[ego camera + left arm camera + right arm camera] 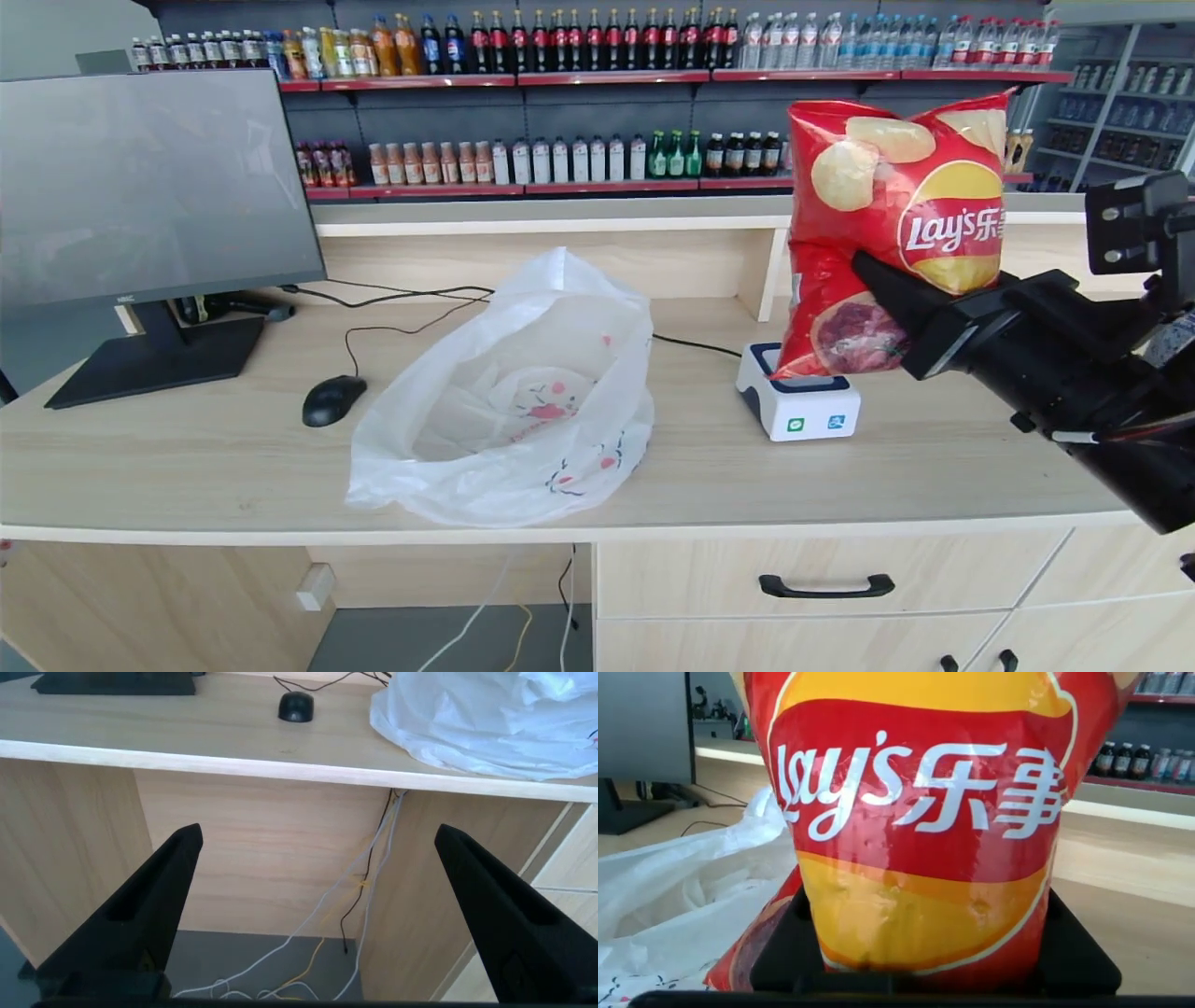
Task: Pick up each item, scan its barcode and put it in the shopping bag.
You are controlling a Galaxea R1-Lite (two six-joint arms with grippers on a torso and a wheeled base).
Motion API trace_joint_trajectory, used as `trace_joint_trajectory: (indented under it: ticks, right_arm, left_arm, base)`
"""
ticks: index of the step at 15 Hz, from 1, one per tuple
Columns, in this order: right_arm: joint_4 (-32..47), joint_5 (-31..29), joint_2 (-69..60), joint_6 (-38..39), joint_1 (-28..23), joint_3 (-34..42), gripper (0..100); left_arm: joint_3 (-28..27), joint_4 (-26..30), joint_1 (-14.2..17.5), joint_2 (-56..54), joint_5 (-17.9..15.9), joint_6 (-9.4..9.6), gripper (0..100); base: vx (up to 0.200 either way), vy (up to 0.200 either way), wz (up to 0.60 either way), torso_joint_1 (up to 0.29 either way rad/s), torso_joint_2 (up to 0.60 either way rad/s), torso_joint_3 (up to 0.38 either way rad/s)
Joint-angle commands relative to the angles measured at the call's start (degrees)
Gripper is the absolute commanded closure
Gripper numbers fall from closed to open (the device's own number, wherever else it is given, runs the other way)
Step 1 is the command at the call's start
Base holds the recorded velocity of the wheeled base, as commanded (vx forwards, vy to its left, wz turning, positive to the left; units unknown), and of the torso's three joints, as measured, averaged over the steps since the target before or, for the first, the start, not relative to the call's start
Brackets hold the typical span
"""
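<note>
Right gripper (892, 299): clamped on red foil crisp bag (887, 159), over white box scanner (803, 420); translucent plastic shopping bag (504, 411) awaits it.

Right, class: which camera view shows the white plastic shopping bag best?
The head view: the white plastic shopping bag lies whole, mouth open. The left wrist view catches one side; the right wrist view, a corner.

Take the shopping bag (509, 401) as your mark; it lies on the counter (934, 457). You have the mouse (333, 399) just left of it and the monitor (149, 187) farther left and behind. To its right sits the scanner (798, 403), with the chip bag (887, 233) upright over it in the right gripper (901, 308). The drinks shelves (607, 84) stand well behind the bag.
</note>
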Motion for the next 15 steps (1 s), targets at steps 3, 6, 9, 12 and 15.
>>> trace_joint_trajectory:
  ticks: [3, 6, 9, 12, 15]
  right_arm:
    - [-0.9, 0.3, -1.5, 0.2, -2.4, 0.8, 100]
    - [-0.9, 0.3, -1.8, 0.2, -2.8, 1.3, 100]
    - [-1.0, 0.5, -3.3, 0.2, -2.8, 4.0, 100]
    - [-2.4, 3.3, -3.8, 0.3, -3.7, 4.9, 100]
    - [-2.4, 3.1, -3.9, 0.1, -4.1, 5.2, 100]
  left_arm:
    - [0.0, 0.0, 0.0, 0.0, 0.1, -0.11, 0]
    - [0.0, 0.0, 0.0, 0.0, 0.0, 0.16, 0]
    - [0.0, 0.0, 0.0, 0.0, 0.0, 0.16, 0]
    - [0.0, -0.1, 0.0, 0.0, 0.0, 0.33, 0]
    - [0.0, -0.1, 0.0, 0.0, 0.0, 0.25, 0]
  base:
    - [0.0, 0.2, 0.0, 0.006, 0.01, -0.001]
    - [0.0, 0.2, 0.0, 0.005, 0.0, 0.001]
    - [0.0, 0.2, 0.0, 0.002, 0.0, -0.002]
    - [0.0, 0.133, 0.0, 0.0, 0.0, 0.002]
    - [0.0, 0.0, 0.0, 0.0, 0.0, 0.0]
